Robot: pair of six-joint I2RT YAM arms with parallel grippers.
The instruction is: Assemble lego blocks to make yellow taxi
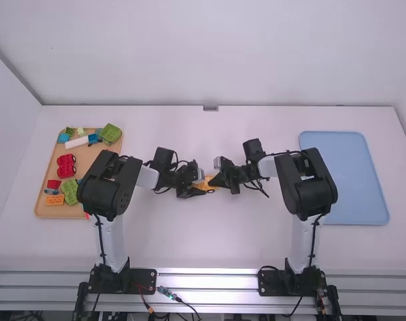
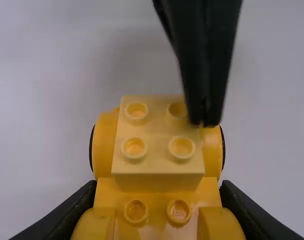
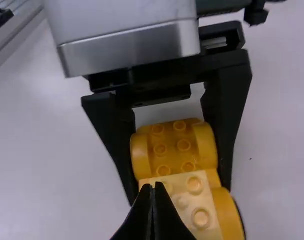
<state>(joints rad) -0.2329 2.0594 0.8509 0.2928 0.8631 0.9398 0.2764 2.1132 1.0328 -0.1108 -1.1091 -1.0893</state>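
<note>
Clamping yellow base [image 2: 157,200] in left hand [image 2: 159,187] and holding right hand [image 3: 152,187] closed together at yellow block [image 2: 159,127] already set on top, leaving rest of taxi, probably, to build.

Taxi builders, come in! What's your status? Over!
Left gripper clamped on yellow base. Right gripper shut. Its tips crowd the top block. Over.
</note>
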